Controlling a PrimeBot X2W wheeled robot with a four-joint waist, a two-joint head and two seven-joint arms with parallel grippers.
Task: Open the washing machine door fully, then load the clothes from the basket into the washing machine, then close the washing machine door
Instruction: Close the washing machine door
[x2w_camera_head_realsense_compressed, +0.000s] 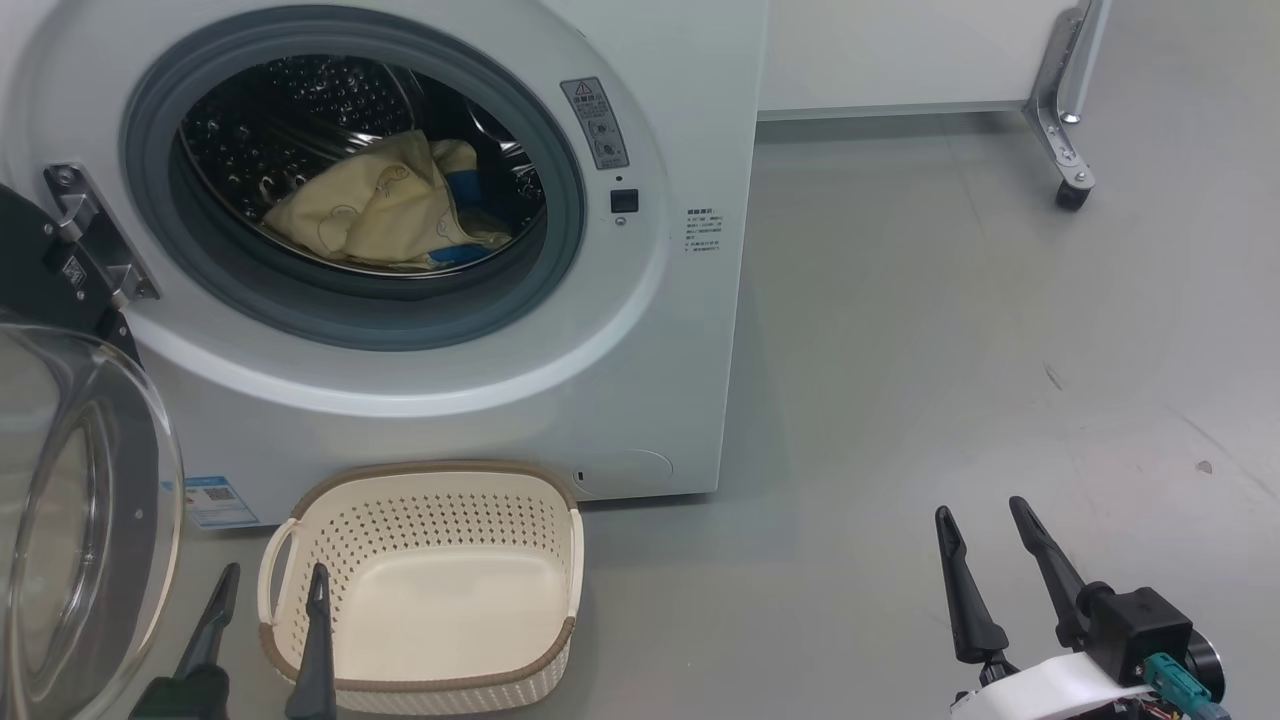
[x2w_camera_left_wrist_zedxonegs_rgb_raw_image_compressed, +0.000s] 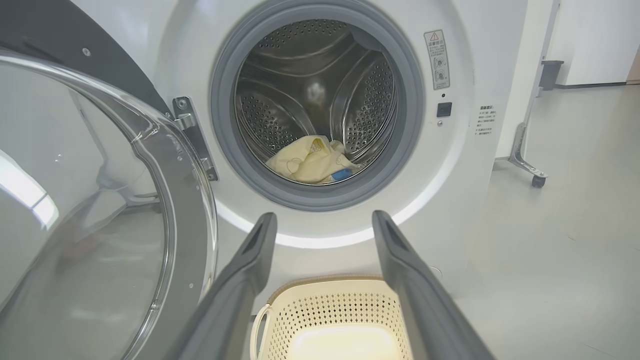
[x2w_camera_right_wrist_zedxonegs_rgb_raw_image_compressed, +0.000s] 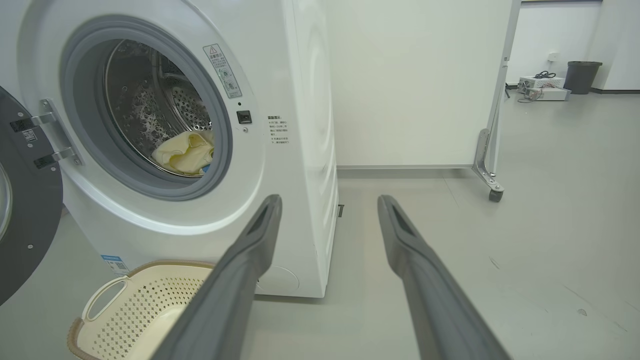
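Note:
The washing machine stands white with its porthole uncovered. Its door hangs swung out to the left, glass bowl bulging. The cream-yellow clothes lie inside the steel drum. The basket sits on the floor below the porthole with nothing in it. My left gripper is open at the basket's near left edge, holding nothing. My right gripper is open over bare floor to the right.
A white panel on a metal caster foot stands behind and right of the machine. Grey floor spreads to the right. A dark bin and boxes sit far off by the wall.

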